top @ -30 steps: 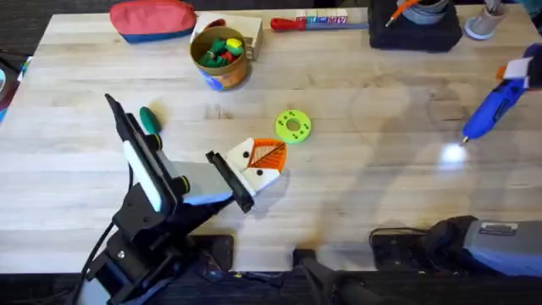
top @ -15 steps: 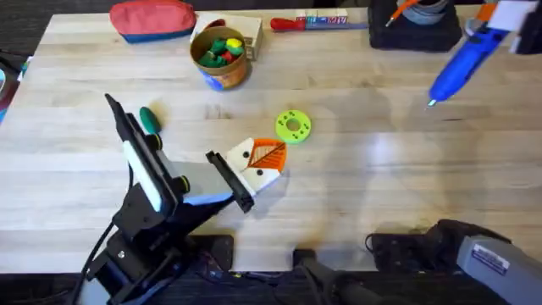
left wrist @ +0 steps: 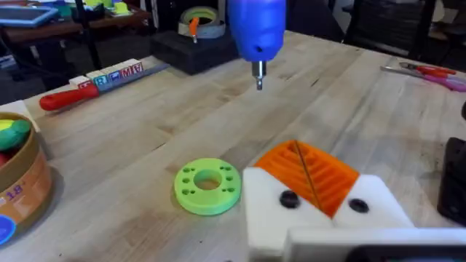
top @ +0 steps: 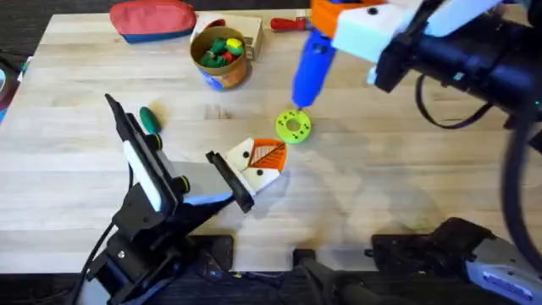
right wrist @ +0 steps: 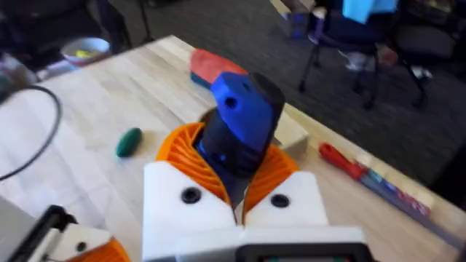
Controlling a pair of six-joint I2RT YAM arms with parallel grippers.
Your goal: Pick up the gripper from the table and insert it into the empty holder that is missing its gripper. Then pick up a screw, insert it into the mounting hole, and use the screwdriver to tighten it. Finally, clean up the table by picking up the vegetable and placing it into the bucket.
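The green ring (top: 293,126), a flat disc with small holes lying on the worktop (top: 381,186), serves as the landmark. The right gripper (top: 339,24), reaching in from the far right, has its fingers closed on the screwdriver (top: 310,66); in the right wrist view the orange ribbed pads (right wrist: 266,171) press against both sides of the blue body (right wrist: 240,131). The screwdriver hangs tilted, its bit tip just above the far edge of the ring; in the left wrist view it hangs above the worktop (left wrist: 408,124) behind the ring (left wrist: 207,186).

The left gripper's fingers, white with orange ribbed pads, are just on the near-left side of the ring. In the left wrist view these fingers show two dark dots.

The vegetable (top: 150,119) lies well to the left of the ring. The bucket (top: 220,56) stands beyond and left of the ring, with coloured pieces inside. A red pouch (top: 152,19) lies farther left of the bucket, and a red-handled screwdriver (left wrist: 95,81) rests along the worktop's far edge.
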